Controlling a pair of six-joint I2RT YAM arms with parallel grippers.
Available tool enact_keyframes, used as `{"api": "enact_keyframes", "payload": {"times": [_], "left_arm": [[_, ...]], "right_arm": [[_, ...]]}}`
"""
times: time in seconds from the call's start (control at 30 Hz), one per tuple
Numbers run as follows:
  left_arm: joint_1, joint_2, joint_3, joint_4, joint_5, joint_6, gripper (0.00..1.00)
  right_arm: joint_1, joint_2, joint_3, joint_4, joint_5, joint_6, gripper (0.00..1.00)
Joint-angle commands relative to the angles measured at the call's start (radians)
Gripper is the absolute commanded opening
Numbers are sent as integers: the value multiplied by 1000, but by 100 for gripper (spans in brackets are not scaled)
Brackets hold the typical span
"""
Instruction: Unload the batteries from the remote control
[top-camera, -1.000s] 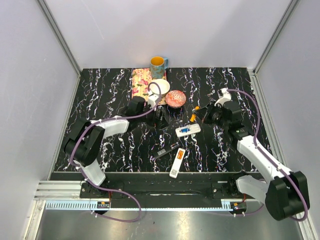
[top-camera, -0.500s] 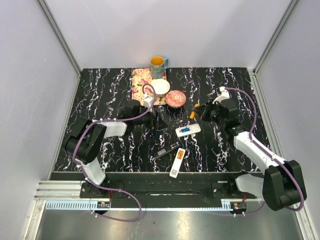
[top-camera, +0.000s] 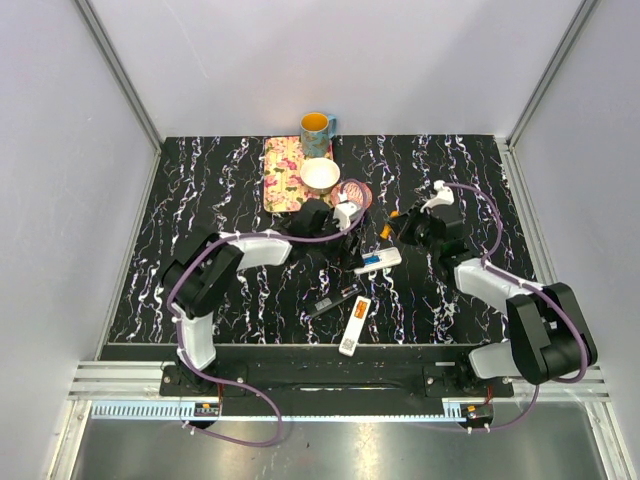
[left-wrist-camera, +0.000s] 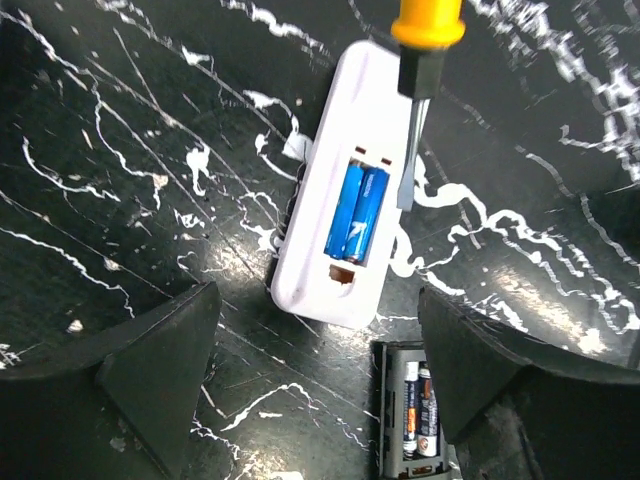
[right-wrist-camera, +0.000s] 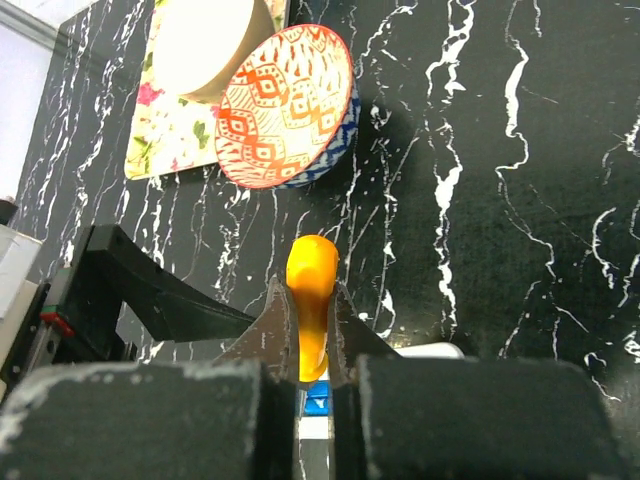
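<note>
While the right gripper (right-wrist-camera: 311, 322) clamps one screwdriver (right-wrist-camera: 310, 268), the left gripper (left-wrist-camera: 318, 345) hangs spread over one white remote (left-wrist-camera: 318, 262) — two blue batteries (left-wrist-camera: 357, 212) inside.

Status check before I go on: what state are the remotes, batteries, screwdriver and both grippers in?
white remote: compartment open.
blue batteries: both seated in it.
black remote: compartment open, cells inside.
second white remote, at the near edge: orange cell showing.
screwdriver: held, tip beside the blue batteries.
left gripper: open, over the white remote.
right gripper: shut on the screwdriver.
</note>
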Motion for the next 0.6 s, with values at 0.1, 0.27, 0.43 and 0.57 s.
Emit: {"api": "enact_keyframes", "payload": {"times": [0.1,0.27,0.43,0.57], "left_arm": [[-54,57,54,-9,-156,131,84],[-72,76,33,11,-146,148,84],[-97,91,10,19,-185,145,82],[-118,83,-27,60,-215,139,81]], "right_arm": [[-1,1,-147,381,118,-56,0],[-3,10,-193,478,109,-66,0],[-3,20,-208,513,101,-48,0],[-3,-9,-220,512,118,-24,0]]}}
